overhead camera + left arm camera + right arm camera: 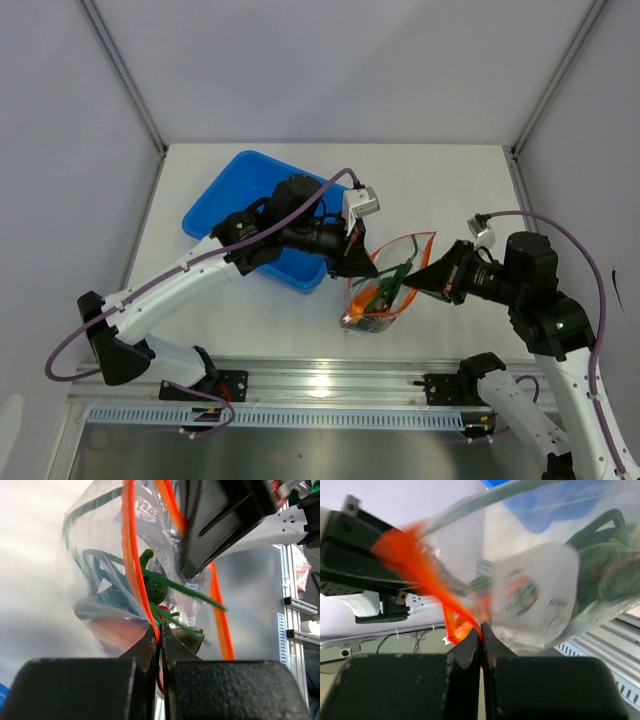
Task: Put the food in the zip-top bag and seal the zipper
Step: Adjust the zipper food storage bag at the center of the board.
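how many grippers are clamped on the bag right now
2. The left gripper pinches the zipper at the zip-top bag's left edge; the right gripper pinches it at the right edge.

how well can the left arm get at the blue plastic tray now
Probably not without letting go: the left arm has its jaws shut on the orange-red zipper strip of the clear plastic bag, which the right arm pinches too. The blue plastic tray sits close, partly under the left arm.
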